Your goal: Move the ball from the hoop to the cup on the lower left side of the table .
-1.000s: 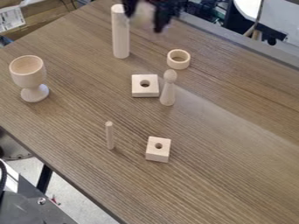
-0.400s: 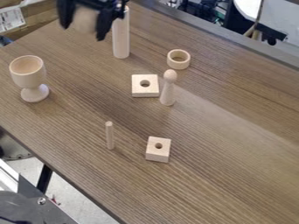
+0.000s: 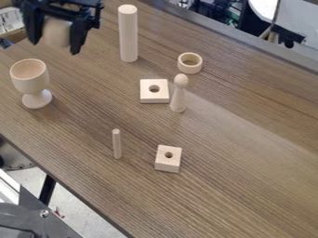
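camera view: ball (image 3: 56, 32) in my grip, upper left

the cup (image 3: 29, 83) stands upright on the table (image 3: 248, 162), just below me in the view; the tall cylinder (image 3: 128, 37) stands to my right. farther off are the ring (image 3: 190, 69), the flat block (image 3: 148, 98) with the doll (image 3: 178, 100) just beside it, the thin peg (image 3: 116, 146) and the small block (image 3: 167, 164). my jaws are parted by the ball's width, gripping its sides. my gripper (image 3: 53, 45) hangs raised, fingers down.

Ball (image 3: 56, 33) blurred, top hidden; arm (image 3: 69, 2) cut off by top edge; table (image 3: 248, 167) cut off right
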Motion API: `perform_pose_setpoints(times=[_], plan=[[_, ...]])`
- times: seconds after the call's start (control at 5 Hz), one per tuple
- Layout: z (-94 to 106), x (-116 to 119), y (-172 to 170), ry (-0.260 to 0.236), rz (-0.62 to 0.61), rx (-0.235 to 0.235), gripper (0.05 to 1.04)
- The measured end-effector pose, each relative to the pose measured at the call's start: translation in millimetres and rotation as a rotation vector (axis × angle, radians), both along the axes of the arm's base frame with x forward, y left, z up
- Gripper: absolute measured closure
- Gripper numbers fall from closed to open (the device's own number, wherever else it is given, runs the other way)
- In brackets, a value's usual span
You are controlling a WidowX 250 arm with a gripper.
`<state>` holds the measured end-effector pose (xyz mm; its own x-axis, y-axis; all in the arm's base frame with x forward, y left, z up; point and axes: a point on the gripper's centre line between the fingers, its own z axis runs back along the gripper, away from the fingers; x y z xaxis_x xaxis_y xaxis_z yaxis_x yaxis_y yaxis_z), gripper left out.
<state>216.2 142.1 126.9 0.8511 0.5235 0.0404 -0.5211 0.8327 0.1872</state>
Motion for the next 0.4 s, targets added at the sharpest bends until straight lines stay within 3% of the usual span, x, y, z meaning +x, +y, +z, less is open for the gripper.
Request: perform_pose_setpoints(times=[0.4], plan=[[-8.1, -15.6, 19.4, -0.014, 0.035, -0.043, 0.293]])
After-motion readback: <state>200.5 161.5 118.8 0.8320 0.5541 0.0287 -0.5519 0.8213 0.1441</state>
